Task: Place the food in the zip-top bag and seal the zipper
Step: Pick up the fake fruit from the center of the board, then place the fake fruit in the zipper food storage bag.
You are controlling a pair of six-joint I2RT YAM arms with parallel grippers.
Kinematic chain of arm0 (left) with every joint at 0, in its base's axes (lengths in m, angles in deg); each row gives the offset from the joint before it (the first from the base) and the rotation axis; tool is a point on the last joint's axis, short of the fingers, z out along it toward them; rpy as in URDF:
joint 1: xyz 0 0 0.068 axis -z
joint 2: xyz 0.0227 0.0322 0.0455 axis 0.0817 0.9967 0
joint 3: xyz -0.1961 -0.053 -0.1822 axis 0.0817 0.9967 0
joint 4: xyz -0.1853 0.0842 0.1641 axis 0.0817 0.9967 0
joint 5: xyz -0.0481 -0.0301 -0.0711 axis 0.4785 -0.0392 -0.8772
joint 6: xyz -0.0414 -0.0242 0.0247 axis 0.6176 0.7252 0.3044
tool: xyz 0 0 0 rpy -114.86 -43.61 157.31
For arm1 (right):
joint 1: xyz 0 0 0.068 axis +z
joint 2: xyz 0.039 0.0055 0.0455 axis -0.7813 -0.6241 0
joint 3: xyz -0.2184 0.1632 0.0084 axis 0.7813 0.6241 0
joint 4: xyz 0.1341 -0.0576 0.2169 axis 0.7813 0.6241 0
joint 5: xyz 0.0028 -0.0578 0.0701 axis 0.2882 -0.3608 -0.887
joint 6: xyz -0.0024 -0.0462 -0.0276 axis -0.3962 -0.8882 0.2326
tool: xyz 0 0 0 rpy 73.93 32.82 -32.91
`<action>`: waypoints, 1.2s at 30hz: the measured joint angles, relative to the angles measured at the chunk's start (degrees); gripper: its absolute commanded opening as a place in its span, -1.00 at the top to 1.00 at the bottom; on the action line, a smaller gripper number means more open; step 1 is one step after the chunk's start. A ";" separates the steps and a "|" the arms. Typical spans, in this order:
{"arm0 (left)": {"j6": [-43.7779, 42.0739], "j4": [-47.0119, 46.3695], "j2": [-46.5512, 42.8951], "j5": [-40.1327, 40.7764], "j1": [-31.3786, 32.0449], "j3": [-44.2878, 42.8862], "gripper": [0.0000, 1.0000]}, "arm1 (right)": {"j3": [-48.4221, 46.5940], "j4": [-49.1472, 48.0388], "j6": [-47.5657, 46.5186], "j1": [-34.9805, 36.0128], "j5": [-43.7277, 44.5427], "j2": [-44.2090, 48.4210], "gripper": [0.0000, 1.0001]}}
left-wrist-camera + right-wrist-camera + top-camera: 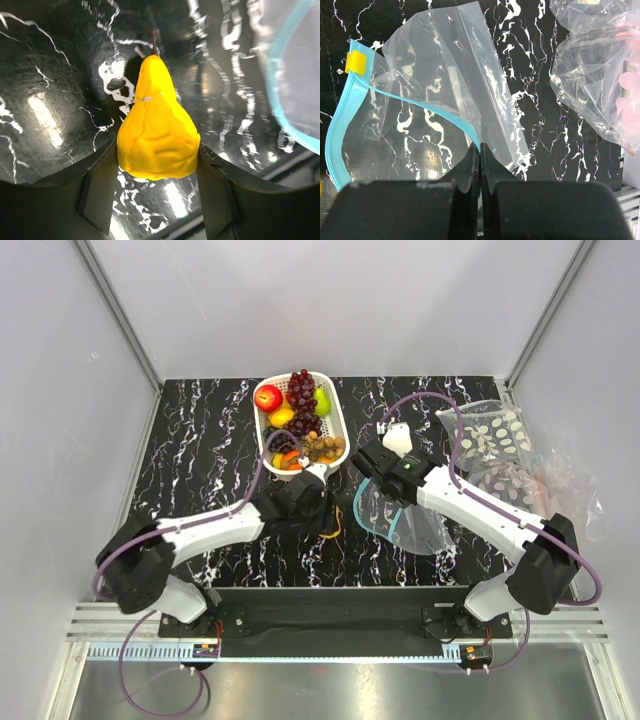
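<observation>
The left gripper (158, 167) grips a yellow toy pear (156, 132) across its wide base; it looks hard, glossy, light and liable to slip, and sits just beside the zip-top bag (445, 70). The right gripper (481, 162) pinches the limp film at the teal zipper (420, 107), lifting one lip; farther back, other food (300, 410) fills the white basket (259, 432)

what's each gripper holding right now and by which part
Left gripper: a yellow toy pear, gripped across its wide lower end. Right gripper: the zip-top bag, pinched at the teal zipper strip.
</observation>
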 measured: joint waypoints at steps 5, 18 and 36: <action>0.07 2.01 -9.31 0.02 0.00 0.02 0.14 | 0.09 0.00 -0.02 0.00 -0.02 0.00 1.00; 2.47 -4.57 -13.11 -3.72 0.26 -2.75 0.15 | 0.09 -0.61 -0.44 0.04 -2.08 0.24 1.00; 4.13 -11.28 5.35 -6.34 7.74 -13.92 0.07 | 0.04 -1.03 -0.94 0.02 -4.39 3.10 1.00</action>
